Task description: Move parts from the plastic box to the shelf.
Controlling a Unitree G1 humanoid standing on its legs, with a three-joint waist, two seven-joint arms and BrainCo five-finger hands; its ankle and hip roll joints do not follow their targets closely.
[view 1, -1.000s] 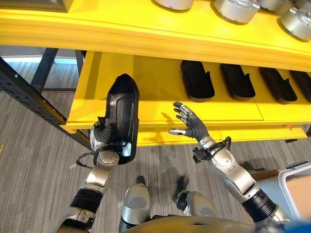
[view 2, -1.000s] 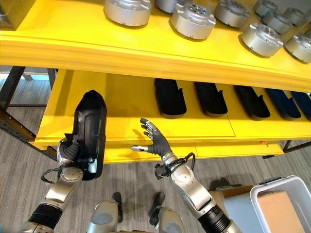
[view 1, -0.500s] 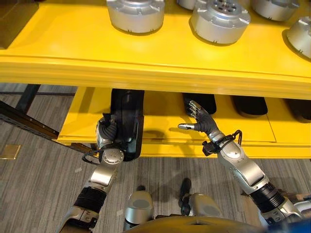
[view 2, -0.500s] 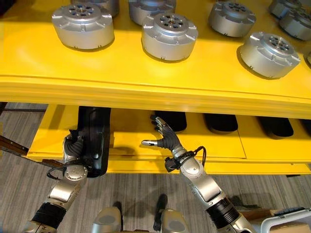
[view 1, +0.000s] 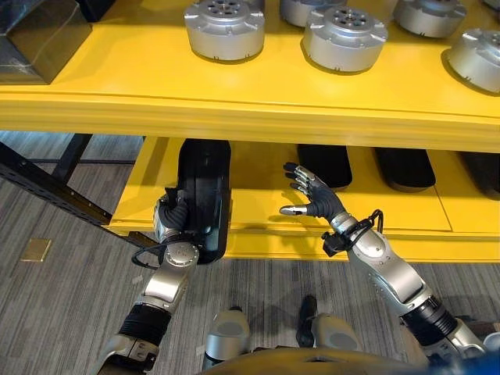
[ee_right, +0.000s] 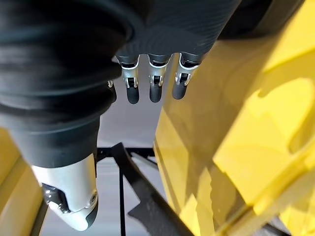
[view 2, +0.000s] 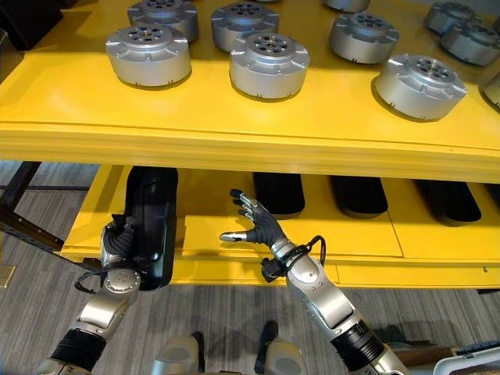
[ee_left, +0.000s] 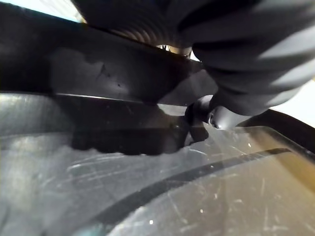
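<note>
A long black part (view 1: 202, 195) is being gripped at its near end by the left robot hand (view 1: 173, 223), lower left of centre, its far end held above the lower yellow shelf (view 1: 258, 203) under the upper shelf (view 1: 141, 86). The right robot hand (view 1: 315, 200) is being held released, fingers spread, above the lower shelf's front edge at centre. More black parts (view 2: 279, 191) are lying further right. Silver discs (view 2: 269, 64) are sitting on the upper shelf.

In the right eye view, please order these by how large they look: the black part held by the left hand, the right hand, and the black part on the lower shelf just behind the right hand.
1. Held black part, largest.
2. Right hand and shelf black part: alike; the upper shelf hides much of that part, so unranked.
</note>
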